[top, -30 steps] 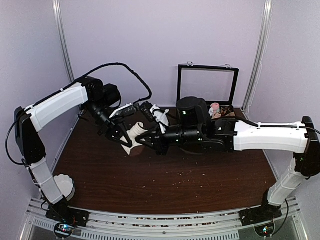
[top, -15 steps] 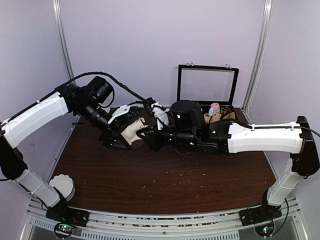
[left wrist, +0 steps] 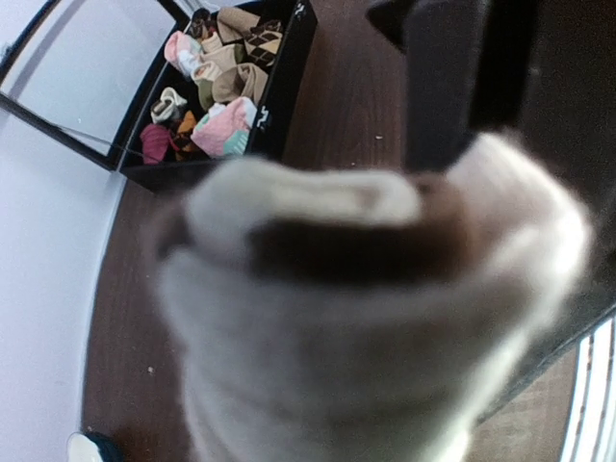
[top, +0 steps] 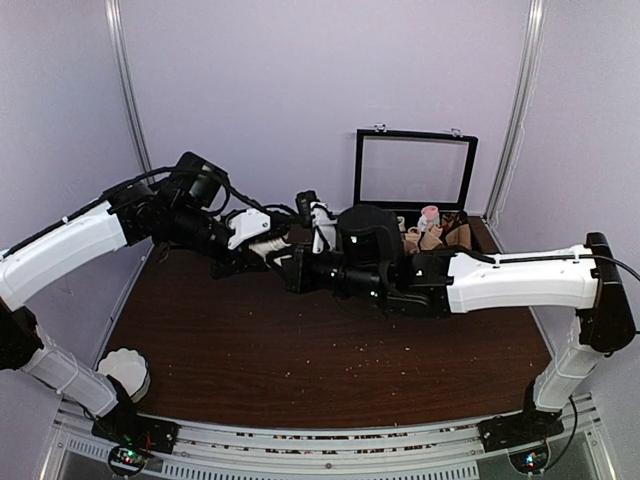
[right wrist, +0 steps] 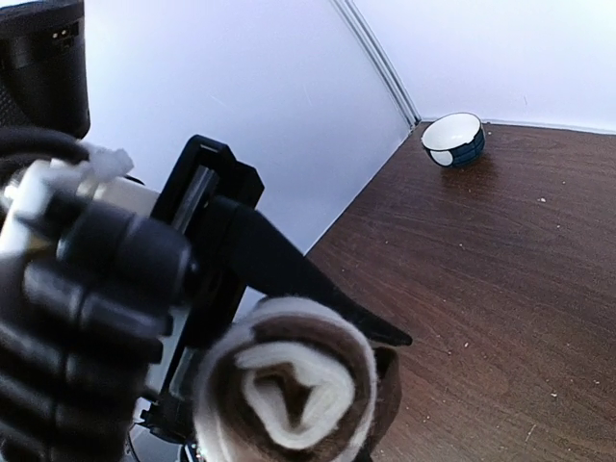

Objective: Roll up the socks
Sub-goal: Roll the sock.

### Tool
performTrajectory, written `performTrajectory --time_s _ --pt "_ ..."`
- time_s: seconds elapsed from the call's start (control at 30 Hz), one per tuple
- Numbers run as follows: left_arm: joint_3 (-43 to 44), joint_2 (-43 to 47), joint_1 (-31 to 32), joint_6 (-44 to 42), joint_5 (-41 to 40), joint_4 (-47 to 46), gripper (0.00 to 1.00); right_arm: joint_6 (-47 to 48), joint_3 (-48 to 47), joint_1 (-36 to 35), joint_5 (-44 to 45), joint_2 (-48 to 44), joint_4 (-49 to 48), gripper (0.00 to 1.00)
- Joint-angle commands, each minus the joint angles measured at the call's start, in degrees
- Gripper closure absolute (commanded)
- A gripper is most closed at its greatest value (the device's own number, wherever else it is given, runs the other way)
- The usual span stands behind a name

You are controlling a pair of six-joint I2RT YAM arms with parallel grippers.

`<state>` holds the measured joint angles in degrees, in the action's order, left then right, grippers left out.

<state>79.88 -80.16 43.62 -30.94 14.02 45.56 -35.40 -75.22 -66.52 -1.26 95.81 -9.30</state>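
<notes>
The left gripper (top: 262,250) is clenched on one soft rolled bundle of tan-beige socks (right wrist: 289,395), held over the dark brown table (right wrist: 500,269) toward its far edge, left of centre. End-on, the roll shows a whitish spiral core inside a brown layer. The right gripper (top: 292,268) is just beside it; its grip cannot be told. At the far right corner, one open black box (left wrist: 279,106) holds a heap of loose socks (left wrist: 217,87), pink, tan and argyle. One round white bowl (right wrist: 454,140), dark blue outside, sits at the near left corner.

The socks (left wrist: 366,318) sit blurred, cropped by the lower edge.
</notes>
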Motion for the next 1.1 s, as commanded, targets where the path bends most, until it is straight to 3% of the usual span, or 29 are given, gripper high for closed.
performTrajectory --time_s 0.0,0.07,0.17,0.27,0.4,0.53,0.63,0.87,0.9,0.93,1.0,1.03,1.07 --pt "-0.4 0.5 0.2 0.4 -4.3 -4.2 0.90 -6.6 2.1 -0.6 -2.7 0.1 -5.1 1.00" --pt "-0.2 0.5 0.2 0.5 -1.2 -3.1 0.99 -5.9 2.6 -0.6 -2.0 -0.4 -4.4 0.80" --pt "1.7 0.1 0.1 -1.3 11.6 2.3 1.00 0.1 4.0 -0.4 -1.1 -2.6 -3.7 0.56" --pt "5.0 -1.5 -0.1 -5.4 27.3 11.9 1.00 9.8 4.0 -0.6 0.2 -5.0 0.0 0.46" --pt "10.9 -5.7 0.0 -14.8 40.1 27.9 1.00 19.4 6.4 -0.6 -1.9 -9.1 0.4 0.47" --pt "15.9 -10.4 0.0 -23.2 45.3 40.3 1.00 22.9 7.0 -0.6 -7.3 -11.9 -1.3 0.51" --pt "17.2 -12.6 0.2 -25.4 46.2 43.9 1.00 23.9 4.3 -0.6 -10.4 -11.6 1.1 0.51" --pt "17.8 -12.9 0.2 -23.3 46.0 42.1 0.99 23.1 0.9 -1.0 -15.0 -8.6 3.3 0.61" --pt "17.8 -13.0 0.2 -23.2 46.0 42.2 0.95 22.7 1.3 -1.0 -15.6 -8.7 2.4 0.71" --pt "17.7 -13.2 0.2 -23.1 45.7 42.1 0.84 22.2 2.0 -0.9 -15.9 -8.9 0.9 0.81" --pt "17.1 -12.9 0.2 -19.2 43.4 38.5 0.33 20.9 3.2 -1.0 -15.8 -9.3 -2.4 1.00" --pt "16.2 -12.1 0.2 -15.8 41.0 35.1 0.07 20.3 3.6 -0.9 -15.3 -9.4 -3.7 1.00" --pt "14.8 -10.8 0.2 -12.3 38.0 30.3 0.03 19.5 4.0 -1.0 -14.2 -9.4 -4.8 1.00"
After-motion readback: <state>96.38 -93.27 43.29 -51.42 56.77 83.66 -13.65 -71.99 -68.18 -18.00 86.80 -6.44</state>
